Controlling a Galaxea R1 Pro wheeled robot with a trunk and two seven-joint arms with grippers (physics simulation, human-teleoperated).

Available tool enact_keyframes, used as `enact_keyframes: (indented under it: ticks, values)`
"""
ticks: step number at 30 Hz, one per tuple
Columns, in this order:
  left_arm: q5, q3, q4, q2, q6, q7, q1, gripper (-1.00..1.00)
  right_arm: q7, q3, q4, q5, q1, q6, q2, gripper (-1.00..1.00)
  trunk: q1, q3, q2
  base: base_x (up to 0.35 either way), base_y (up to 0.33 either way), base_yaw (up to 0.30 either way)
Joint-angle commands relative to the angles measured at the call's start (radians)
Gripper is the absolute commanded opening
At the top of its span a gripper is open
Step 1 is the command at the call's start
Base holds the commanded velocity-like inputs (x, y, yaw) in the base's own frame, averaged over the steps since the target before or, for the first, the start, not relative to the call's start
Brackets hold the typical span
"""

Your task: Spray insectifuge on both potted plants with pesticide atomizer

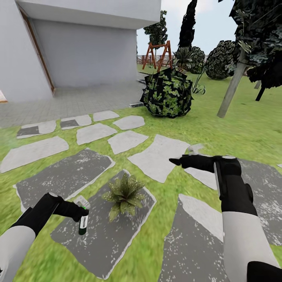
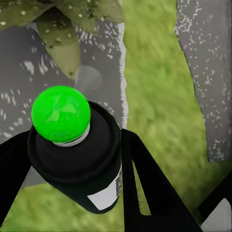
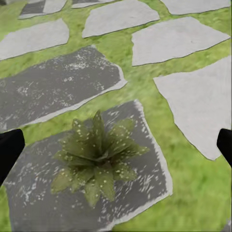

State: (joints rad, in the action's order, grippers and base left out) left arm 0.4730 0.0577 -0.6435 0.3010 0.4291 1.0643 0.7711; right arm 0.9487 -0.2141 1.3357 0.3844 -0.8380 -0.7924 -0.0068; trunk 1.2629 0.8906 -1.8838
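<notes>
White house (image 1: 78, 47) at 11 o'clock, round dark shrub (image 1: 167, 93) at 12. Grass with stepping stones; potted plant (image 1: 124, 194) sits on a dark mottled stone (image 1: 70, 176), centre-low. Left claw (image 1: 81, 214) at 8 o'clock is clamped on the pesticide atomizer (image 1: 83, 223), bottle just beside the plant at its 9 o'clock, not touching. Wrist view shows atomizer top green (image 2: 61, 114). Right claw (image 1: 177, 160) at 3 o'clock, above the plant, fingers spread wide (image 3: 10, 150).
</notes>
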Motion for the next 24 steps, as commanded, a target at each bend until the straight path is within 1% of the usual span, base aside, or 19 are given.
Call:
enact_keyframes:
  ticks: [1,2,3,4,5,6,7,8,10,12,13,15,16,18,20,21,23,24]
  values:
    - [0.001,0.033,-0.002,0.000,-0.018,0.005,0.000,-1.00,0.094,0.010,0.002,0.013,-0.001,-0.003,0.000,1.00,-0.004,-0.002,0.007,0.000,0.000,0.000]
    - [0.001,0.058,-0.002,0.000,-0.034,0.006,0.000,-1.00,0.146,0.035,0.003,0.016,-0.001,-0.004,0.000,1.00,-0.008,-0.005,0.014,0.000,0.000,0.000]
    - [0.001,0.100,-0.002,-0.001,-0.051,0.006,0.001,-1.00,0.210,0.117,0.004,0.024,-0.001,-0.004,-0.001,1.00,-0.012,-0.009,0.021,0.000,0.000,0.000]
    - [0.001,0.124,-0.002,-0.001,-0.058,0.006,0.001,-1.00,0.234,0.173,0.004,0.029,-0.001,-0.004,-0.002,1.00,-0.016,-0.012,0.028,0.000,0.000,0.000]
    - [0.001,0.155,-0.002,-0.002,-0.065,0.006,0.001,-1.00,0.255,0.248,0.005,0.034,-0.001,-0.004,-0.007,1.00,-0.019,-0.015,0.035,0.000,0.000,0.000]
    - [0.001,0.178,-0.002,-0.003,-0.068,0.006,0.001,-1.00,0.266,0.306,0.005,0.036,-0.001,-0.004,-0.009,1.00,-0.023,-0.018,0.042,0.000,0.000,0.000]
    - [0.001,0.198,-0.004,-0.005,-0.070,0.006,0.002,-1.00,0.272,0.345,0.006,0.038,-0.001,-0.004,-0.010,1.00,-0.027,-0.021,0.049,0.000,0.000,0.000]
    - [0.001,0.211,-0.016,-0.007,-0.070,0.007,0.003,-1.00,0.275,0.360,0.007,0.038,-0.001,-0.004,-0.011,1.00,-0.031,-0.024,0.056,0.000,0.000,0.000]
    - [0.000,0.228,-0.053,-0.008,-0.071,0.011,0.002,-1.00,0.278,0.377,0.008,0.038,-0.001,-0.004,-0.010,1.00,-0.039,-0.030,0.070,0.000,0.000,0.000]
    - [0.000,0.236,-0.075,-0.008,-0.072,0.038,0.001,-1.00,0.280,0.387,0.009,0.036,-0.001,-0.004,-0.009,1.00,-0.046,-0.037,0.084,0.000,0.000,0.000]
    - [0.000,0.239,-0.083,-0.009,-0.072,0.068,0.000,-1.00,0.281,0.389,0.009,0.033,-0.001,-0.004,-0.009,1.00,-0.046,-0.037,0.084,0.000,0.000,0.000]
    - [0.001,0.242,-0.095,-0.010,-0.073,0.085,-0.001,-1.00,0.284,0.391,0.011,0.031,-0.001,-0.004,-0.010,1.00,-0.046,-0.037,0.084,0.000,0.000,0.000]
    - [0.001,0.242,-0.108,-0.011,-0.073,0.087,-0.001,-1.00,0.315,0.392,0.011,0.030,-0.001,-0.004,-0.010,1.00,-0.046,-0.037,0.084,0.000,0.000,0.000]
    - [0.000,0.243,-0.127,-0.011,-0.074,0.090,-0.001,-1.00,0.420,0.393,0.025,0.031,-0.001,-0.003,-0.012,1.00,-0.046,-0.037,0.084,0.000,0.000,0.000]
    - [0.000,0.243,-0.138,-0.016,-0.075,0.094,-0.001,-1.00,0.477,0.393,0.041,0.031,-0.001,-0.002,-0.012,1.00,-0.046,-0.037,0.084,0.000,0.000,0.000]
    - [-0.001,0.250,-0.138,-0.022,-0.083,0.095,-0.001,-1.00,0.481,0.394,0.042,0.031,-0.001,-0.002,-0.012,1.00,-0.046,-0.037,0.084,0.000,0.000,0.000]
    - [-0.001,0.281,-0.139,-0.033,-0.129,0.094,-0.001,-1.00,0.484,0.395,0.043,0.031,-0.001,-0.002,-0.011,1.00,-0.046,-0.037,0.084,0.000,0.000,0.000]
    - [-0.001,0.287,-0.139,-0.035,-0.143,0.094,-0.001,-1.00,0.485,0.394,0.043,0.031,-0.001,-0.002,-0.011,1.00,-0.046,-0.037,0.084,0.000,0.000,0.000]
